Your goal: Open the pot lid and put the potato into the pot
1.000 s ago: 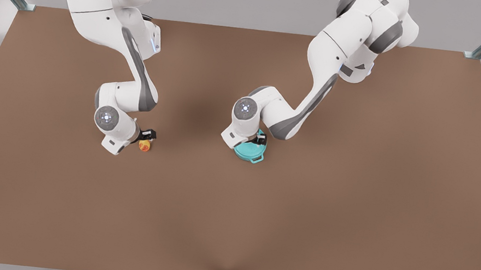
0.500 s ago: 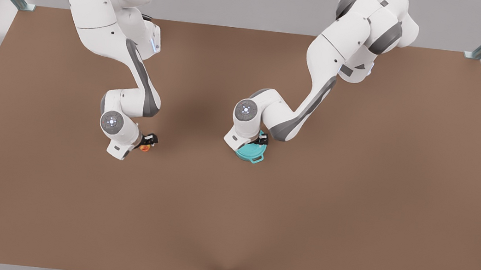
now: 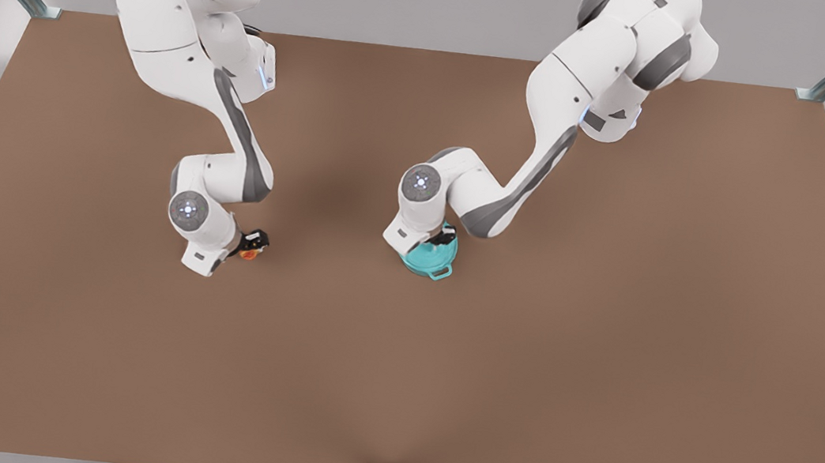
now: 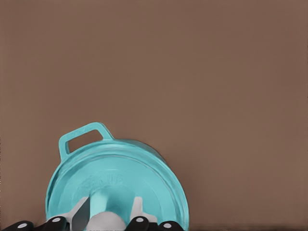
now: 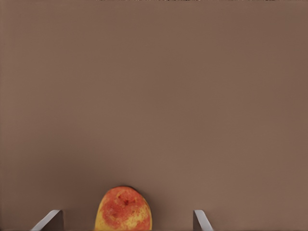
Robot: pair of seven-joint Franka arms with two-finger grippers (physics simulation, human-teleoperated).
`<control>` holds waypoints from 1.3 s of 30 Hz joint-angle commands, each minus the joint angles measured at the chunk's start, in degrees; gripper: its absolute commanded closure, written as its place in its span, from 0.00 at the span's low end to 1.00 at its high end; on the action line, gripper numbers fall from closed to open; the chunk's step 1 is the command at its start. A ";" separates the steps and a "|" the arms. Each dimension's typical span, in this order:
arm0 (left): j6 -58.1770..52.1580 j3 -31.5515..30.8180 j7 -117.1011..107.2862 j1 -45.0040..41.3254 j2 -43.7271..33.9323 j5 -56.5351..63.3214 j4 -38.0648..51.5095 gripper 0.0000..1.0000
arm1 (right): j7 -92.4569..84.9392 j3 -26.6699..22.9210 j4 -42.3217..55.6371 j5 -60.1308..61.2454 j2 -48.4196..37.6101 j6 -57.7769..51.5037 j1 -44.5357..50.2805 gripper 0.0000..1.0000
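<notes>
Two steps make up this job, and neither looks finished. The pot (image 3: 428, 261) stands near the middle of the brown table (image 3: 607, 329), a little to the front view's right of centre, and the pot lid (image 4: 118, 185) is on it, covering the opening. One loop handle (image 4: 83, 137) sticks out past the lid's rim.

The left gripper (image 4: 110, 211) is down on the lid, its fingers (image 4: 81, 211) set close on either side of the white knob (image 4: 109, 220). They seem to be clamped on it, or very nearly so. In the front view this gripper (image 3: 444, 240) sits directly over the pot, partly hidden by its own wrist. I judge the lid not yet lifted, since no gap shows between it and the pot.

The potato (image 5: 123, 210) lies on the table well to the front view's left of the pot (image 3: 248, 253). The right gripper (image 5: 126, 222) is low over it with its fingertips (image 5: 50, 219) spread wide, one on each side and both clear of the potato. So it is open, and the potato is not gripped.

What is left, as I read it: raise the lid and move it aside, close on the potato, carry it across and drop it into the pot.
</notes>
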 commanded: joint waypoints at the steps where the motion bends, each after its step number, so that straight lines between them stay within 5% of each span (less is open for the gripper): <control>1: -3.07 -0.10 -3.35 -0.16 -0.21 -0.09 -0.18 0.44 | -2.89 0.11 0.02 1.22 -0.06 0.03 0.45 0.00; 3: -4.39 -0.19 -3.26 -0.16 -0.48 -0.09 -0.27 0.54 | -2.37 0.11 0.20 1.40 0.11 0.03 1.24 0.00; 7: -3.96 -0.54 -3.26 -0.16 0.40 -0.09 -0.62 0.50 | -2.72 0.11 0.29 2.28 0.55 0.12 1.68 0.00; 10: -4.57 -0.45 -3.17 0.01 -0.12 -0.09 -0.71 0.74 | -3.16 0.02 -0.59 2.19 0.38 0.12 1.59 0.00; 16: -16.88 0.34 9.65 9.59 -0.56 0.61 10.02 0.73 | -4.57 0.02 -3.41 2.19 -0.77 0.12 1.42 0.00; 19: -10.11 4.46 21.25 17.15 2.86 0.70 12.48 0.73 | -4.65 0.02 -3.41 2.19 -0.68 0.12 1.33 0.00; 24: 1.23 10.27 24.34 17.06 11.48 0.88 14.59 0.73 | -5.27 -0.24 -3.32 2.19 0.55 1.70 1.24 0.00; 25: 1.58 10.36 24.51 17.06 11.74 0.88 14.85 0.71 | -5.80 -0.24 -3.23 2.19 0.81 1.70 1.07 0.03; 26: 1.58 10.36 24.51 17.06 11.74 0.97 14.85 0.01 | -6.15 -0.33 -3.14 2.10 0.99 1.79 1.07 0.04; 30: 1.05 10.36 25.13 17.06 11.48 2.02 14.85 0.00 | -6.94 -0.42 -2.97 2.01 0.99 1.70 0.98 0.20; 32: -9.81 9.49 32.91 20.91 7.27 -2.70 16.78 0.00 | -7.11 -0.42 -2.97 2.01 0.99 1.70 0.98 0.22; 34: -28.81 9.48 60.80 34.44 -6.86 -16.34 16.97 0.00 | -7.64 -0.42 -2.97 2.01 0.99 1.70 0.98 0.22; 36: -26.57 10.89 60.99 36.49 -27.33 -12.41 2.50 0.00 | -7.82 -0.42 -2.88 2.01 1.08 1.70 0.98 0.23; 39: -25.84 10.98 60.63 36.49 -31.85 -11.60 -2.20 0.00 | -7.99 -0.42 -2.79 1.93 1.52 1.79 0.54 0.28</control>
